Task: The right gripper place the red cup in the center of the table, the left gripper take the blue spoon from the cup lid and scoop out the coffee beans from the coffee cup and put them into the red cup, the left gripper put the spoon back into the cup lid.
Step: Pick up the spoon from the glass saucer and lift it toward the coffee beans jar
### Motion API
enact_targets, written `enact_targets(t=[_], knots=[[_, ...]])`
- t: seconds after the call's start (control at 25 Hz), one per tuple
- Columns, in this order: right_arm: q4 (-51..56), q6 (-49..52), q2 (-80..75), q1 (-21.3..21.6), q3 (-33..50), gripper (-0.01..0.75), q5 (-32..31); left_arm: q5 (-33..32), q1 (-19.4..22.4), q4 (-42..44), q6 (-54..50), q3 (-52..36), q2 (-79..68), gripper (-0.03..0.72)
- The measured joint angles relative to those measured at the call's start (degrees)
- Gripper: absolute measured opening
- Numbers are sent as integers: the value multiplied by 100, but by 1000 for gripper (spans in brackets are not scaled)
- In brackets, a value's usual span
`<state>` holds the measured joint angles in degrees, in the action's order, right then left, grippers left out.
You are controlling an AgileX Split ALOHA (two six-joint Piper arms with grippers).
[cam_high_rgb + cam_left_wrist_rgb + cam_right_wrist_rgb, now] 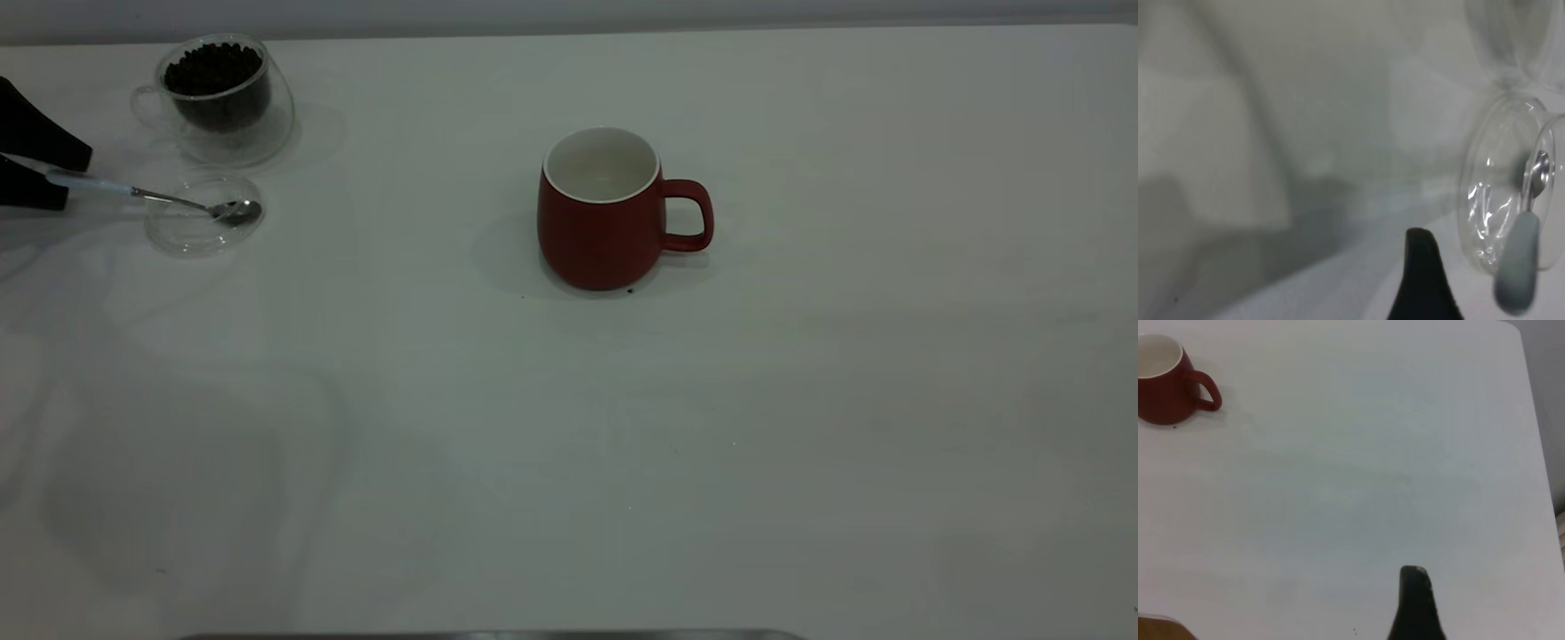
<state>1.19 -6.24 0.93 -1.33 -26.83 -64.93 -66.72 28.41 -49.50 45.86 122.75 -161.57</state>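
The red cup point(600, 231) stands upright mid-table, its white inside empty; it also shows far off in the right wrist view point(1161, 387). The coffee cup point(218, 98) with coffee beans point(213, 71) stands at the far left. In front of it lies the cup lid point(203, 216) with the blue spoon point(116, 188) resting bowl-down in it. My left gripper point(76, 182) sits at the left edge, open, one finger on each side of the spoon's handle. In the left wrist view its finger point(1425, 280) stands apart from the handle point(1518, 267). Of my right gripper one finger point(1415, 607) shows over bare table point(1338, 487).
A tiny dark speck point(629, 290) lies at the red cup's base. A metal strip point(489, 636) runs along the near edge. The table's right edge point(1538, 453) shows in the right wrist view, and a brown corner point(1158, 630) at that view's bottom left.
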Motion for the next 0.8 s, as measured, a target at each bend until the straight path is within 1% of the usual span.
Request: enact_targets(t=[0.24,0.6,0.8], knots=[[0,0,0,4,0,588,0,0,0,-479,259,0,-147,585],[0,6,0,6,0,588,0,0,-18,-613,233,0,-152,585],[0,6,0,6,0,588,0,0,-100,-628,107,0,-152,585]])
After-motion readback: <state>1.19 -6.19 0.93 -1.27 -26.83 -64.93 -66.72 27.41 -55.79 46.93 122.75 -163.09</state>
